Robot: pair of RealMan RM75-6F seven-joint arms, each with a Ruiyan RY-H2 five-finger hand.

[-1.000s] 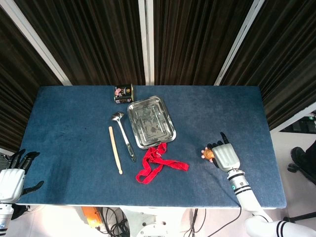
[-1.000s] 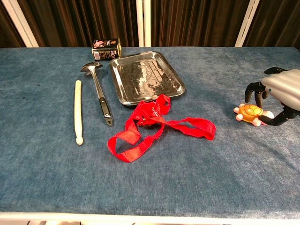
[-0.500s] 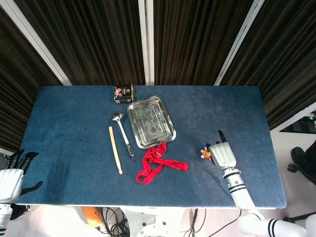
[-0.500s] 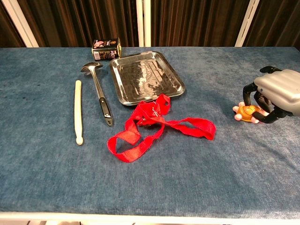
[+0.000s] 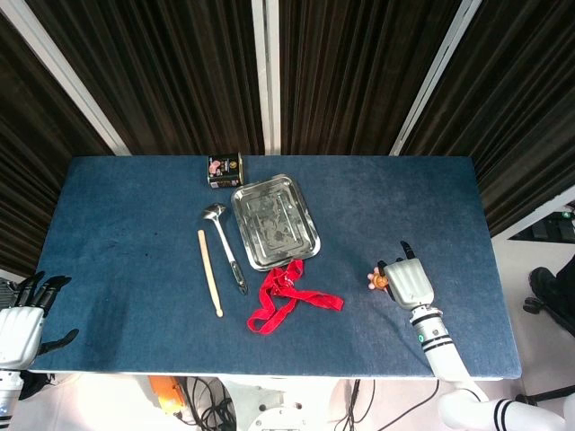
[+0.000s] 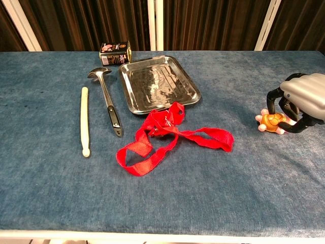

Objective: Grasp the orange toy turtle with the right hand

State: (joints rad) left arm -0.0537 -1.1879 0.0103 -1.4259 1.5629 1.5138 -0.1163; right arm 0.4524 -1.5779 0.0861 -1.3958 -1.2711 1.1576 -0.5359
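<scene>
The orange toy turtle (image 6: 271, 121) lies on the blue table cloth near the right edge, with pink feet sticking out to the left. My right hand (image 6: 299, 100) covers it from the right, black fingers curled down around its shell and gripping it. From the head view only a bit of the turtle (image 5: 379, 281) peeks out left of the right hand (image 5: 407, 284). My left hand (image 5: 23, 321) hangs off the table's front left corner, fingers spread and holding nothing.
A red ribbon (image 6: 167, 135) lies crumpled left of the turtle. Behind it sits a steel tray (image 6: 157, 84), with a ladle (image 6: 107, 105), a wooden stick (image 6: 84, 121) and a small can (image 6: 115, 52) further left. The table's right edge is close to the right hand.
My right hand moved left onto the turtle and its fingers curled closed around the shell. The turtle has shifted slightly and tilted. The left hand stayed still.
</scene>
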